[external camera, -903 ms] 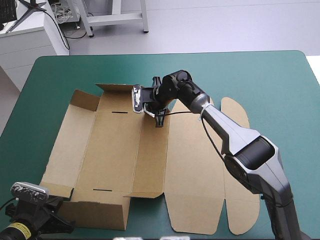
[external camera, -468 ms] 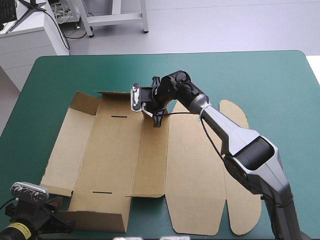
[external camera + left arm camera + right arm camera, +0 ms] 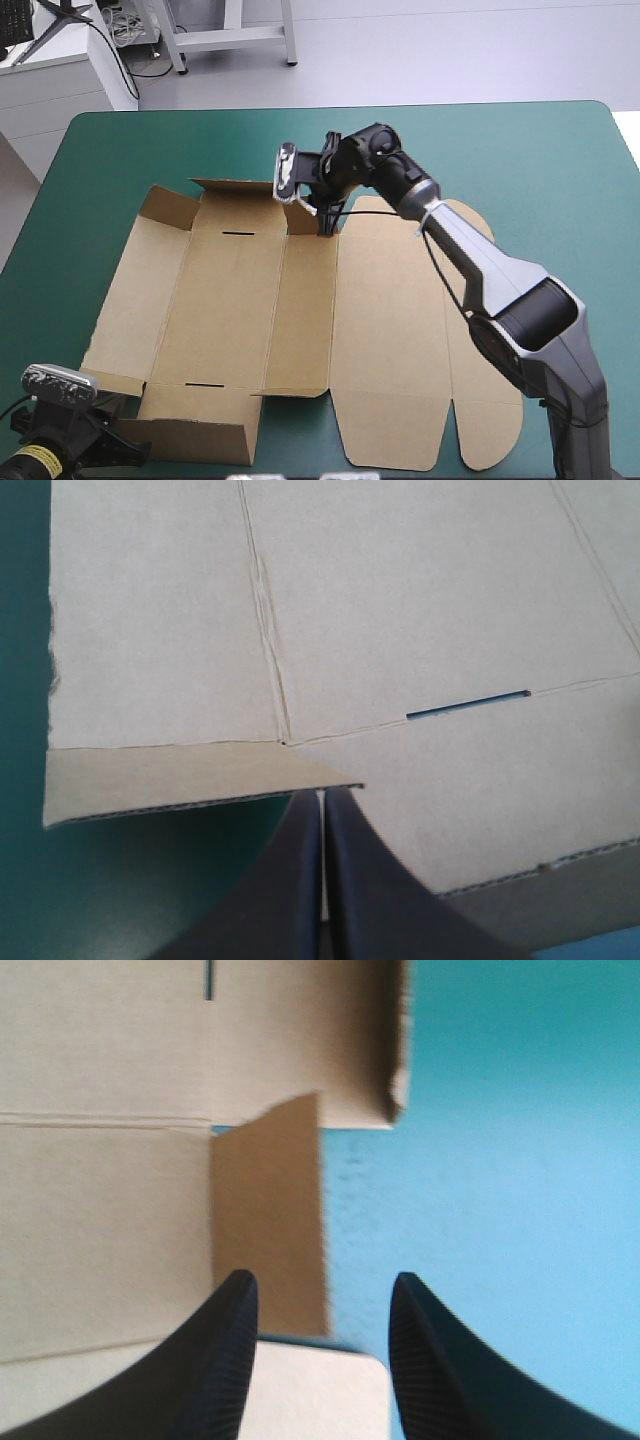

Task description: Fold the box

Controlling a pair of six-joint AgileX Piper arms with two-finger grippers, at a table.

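The brown box point(image 3: 390, 330) lies as a cut sheet across the teal-green cover. Its far wall point(image 3: 235, 187) and near wall point(image 3: 195, 435) are partly raised, and its lid panels lie flat on the right. My right gripper point(image 3: 325, 218) hangs over the box's far edge. In the right wrist view this gripper point(image 3: 320, 1285) is open, with a small brown flap point(image 3: 270, 1210) standing just ahead between its fingers. My left gripper point(image 3: 125, 445) sits at the box's near-left corner. It is shut point(image 3: 322, 798), its tips right under a corner flap point(image 3: 180, 780), beside the slot point(image 3: 468, 704).
Bare teal-green cover point(image 3: 520, 160) stretches beyond the box toward the far and right edges of the table. A narrower strip of cover point(image 3: 60, 250) runs along the left side of the box.
My right gripper has lifted and moved toward the far edge and a little to the right. The box has not moved with it. My left gripper has stayed still.
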